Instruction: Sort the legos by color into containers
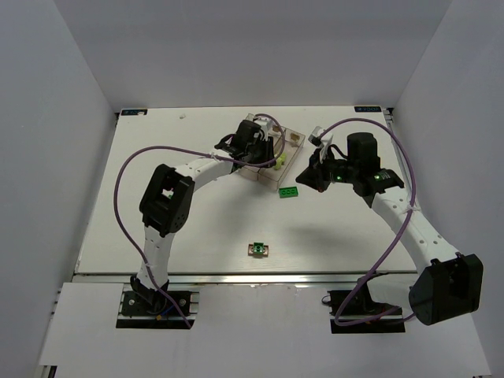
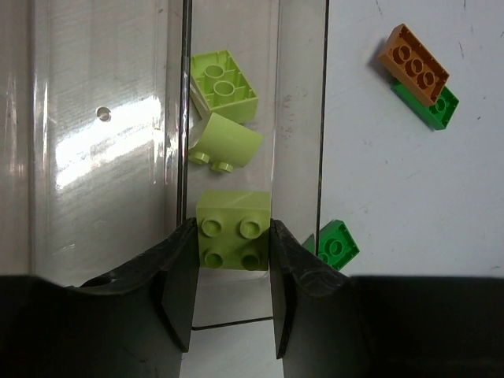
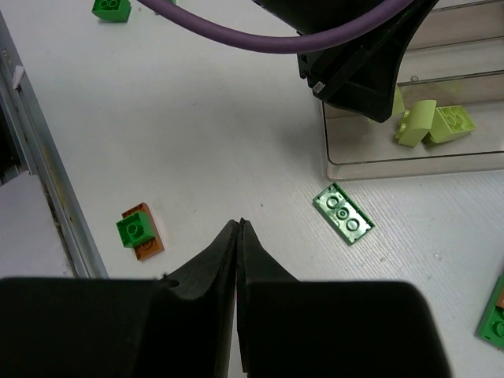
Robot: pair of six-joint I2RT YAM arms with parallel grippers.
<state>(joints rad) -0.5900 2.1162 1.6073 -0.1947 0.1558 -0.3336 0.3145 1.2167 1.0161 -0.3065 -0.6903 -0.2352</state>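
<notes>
The left gripper (image 2: 232, 240) is clenched on a pale yellow-green brick (image 2: 234, 224). It holds the brick over the outer compartment of the containers (image 2: 102, 157), where two bricks of the same colour (image 2: 223, 85) already lie. The right gripper (image 3: 239, 228) is closed on nothing, above the table (image 3: 197, 118).

I judge that the step in hand is the release. To do it well, the brick should sit centred between the two clear walls and low. The compartment is narrow, and the jaws may catch a wall when they open. The brick hangs a little way above the table top. A bright green brick (image 2: 337, 242) lies just outside the wall and should not be disturbed.
</notes>
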